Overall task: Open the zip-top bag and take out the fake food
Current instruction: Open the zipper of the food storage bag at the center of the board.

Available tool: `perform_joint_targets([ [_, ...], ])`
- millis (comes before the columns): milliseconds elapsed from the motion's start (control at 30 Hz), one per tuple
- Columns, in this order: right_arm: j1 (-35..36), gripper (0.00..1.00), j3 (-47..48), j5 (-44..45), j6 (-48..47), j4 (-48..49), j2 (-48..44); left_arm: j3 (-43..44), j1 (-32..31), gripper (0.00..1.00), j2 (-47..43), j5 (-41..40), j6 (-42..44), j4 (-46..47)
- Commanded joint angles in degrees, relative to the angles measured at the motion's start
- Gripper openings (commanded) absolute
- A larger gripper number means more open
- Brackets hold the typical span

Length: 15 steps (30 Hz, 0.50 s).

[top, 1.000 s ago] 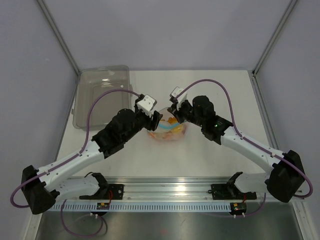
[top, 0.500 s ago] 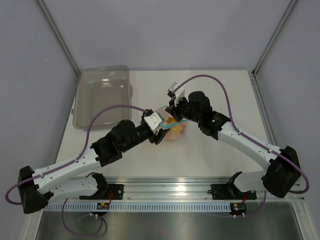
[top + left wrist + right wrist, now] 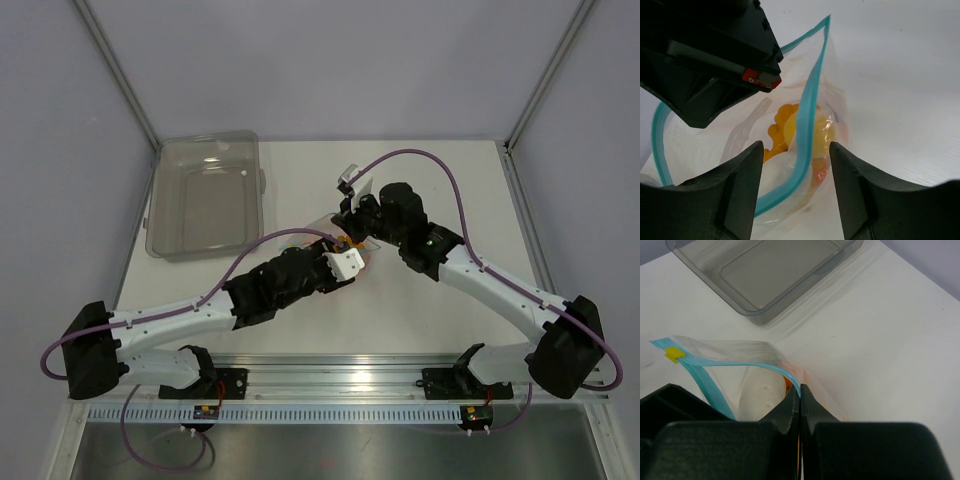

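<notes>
The zip-top bag (image 3: 725,351) is thin clear plastic, crinkled and glossy, with a smooth light-blue zip strip (image 3: 810,105). Inside the bag, the fake food (image 3: 815,132) looks like shiny moulded plastic. Under the bag the tabletop (image 3: 890,340) is matt white. Beyond the bag, the tray (image 3: 770,270) is rigid, smoky translucent plastic with a smooth sheen.

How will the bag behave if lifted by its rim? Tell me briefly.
Probably floppy: the bag is thin film, and its rim bows where the right gripper pinches it. Likely bottom-heavy: the food lies bunched together inside. Perhaps slippery: the film looks glossy.
</notes>
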Motion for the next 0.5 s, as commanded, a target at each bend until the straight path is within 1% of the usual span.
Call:
perform_joint_targets([
  [0,0.6,0.01,0.6,-1.2,0.5,2.3,-2.4,0.4,-0.3,0.57,1.8,-8.6,3.5,5.6],
  [100,0.6,0.00,0.6,-1.3,0.7,2.2,-2.4,1.6,-0.3,0.54,3.3,-10.1,3.7,4.2],
  [200,0.6,0.00,0.7,-1.5,0.8,2.2,-2.1,2.1,-0.5,0.53,4.0,-10.0,3.8,3.7],
  [267,0.6,0.00,0.7,-1.3,0.8,2.2,-1.9,2.6,-0.5,0.47,4.4,-10.2,3.8,3.0],
  [333,0.6,0.01,0.7,-0.8,0.9,2.3,-2.0,3.8,-0.5,0.38,5.2,-9.7,3.7,1.1],
  [367,0.6,0.00,0.6,-0.5,1.0,2.3,-2.0,4.4,-0.7,0.30,5.5,-8.9,3.3,0.3],
  [433,0.5,0.00,0.7,0.6,1.1,2.3,-1.9,5.7,-0.9,0.21,5.9,-8.5,3.0,-1.8],
  [467,0.5,0.00,0.7,0.9,1.1,2.3,-1.8,6.1,-1.2,0.12,5.8,-8.5,2.7,-2.5],
])
